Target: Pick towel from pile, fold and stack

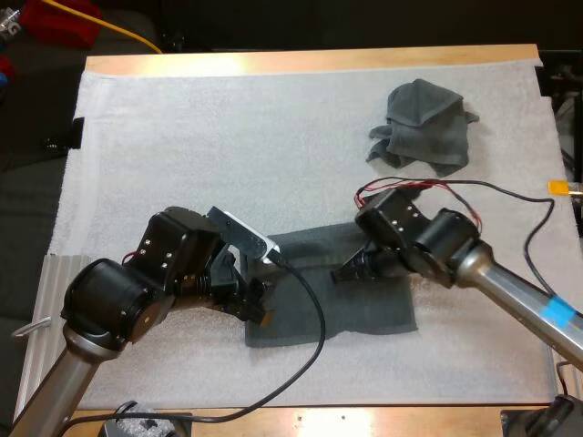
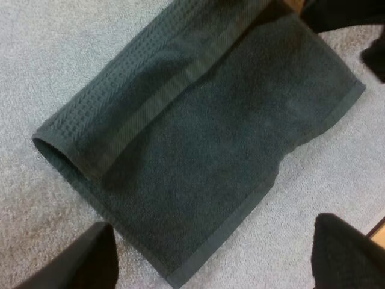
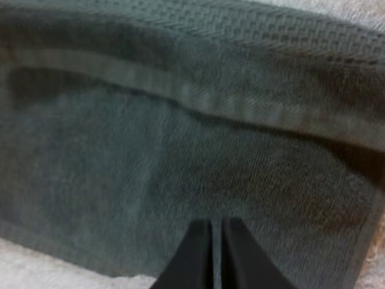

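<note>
Left claw [image 1: 257,308] spread, right claw [image 3: 215,232] pressed together, both empty.
Folded towel [image 1: 360,305] just beside the left claw's tips, under the right; crumpled towel [image 1: 424,123] well apart.

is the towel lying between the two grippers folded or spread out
Folded: in the left wrist view the towel has its banded layer doubled over the lower layer, with a rounded fold along one end.
</note>
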You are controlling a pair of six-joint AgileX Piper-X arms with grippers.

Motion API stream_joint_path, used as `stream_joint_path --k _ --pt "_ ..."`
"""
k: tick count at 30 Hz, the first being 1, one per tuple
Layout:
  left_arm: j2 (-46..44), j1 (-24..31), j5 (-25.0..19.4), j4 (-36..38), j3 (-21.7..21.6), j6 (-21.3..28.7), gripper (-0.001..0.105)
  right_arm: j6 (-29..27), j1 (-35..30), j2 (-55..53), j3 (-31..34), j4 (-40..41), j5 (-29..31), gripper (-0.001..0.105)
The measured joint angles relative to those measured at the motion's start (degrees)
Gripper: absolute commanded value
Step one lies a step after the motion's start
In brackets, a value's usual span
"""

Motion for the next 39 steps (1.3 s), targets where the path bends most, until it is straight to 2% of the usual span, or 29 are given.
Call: stream_joint_path --k 8,17,39 --pt "0.0 0.0 -0.1 0.0 0.0 0.0 0.065 -1.7 0.0 7.6 0.0 -7.2 -0.9 0.001" --pt "0.0 0.0 -0.1 0.2 0.0 0.0 0.065 -4.1 0.0 14.2 0.0 -9.1 -1.4 0.001" --pt "0.0 0.0 -0.1 3.0 0.0 0.0 0.065 -2.6 0.0 20.4 0.0 -14.8 -1.4 0.001"
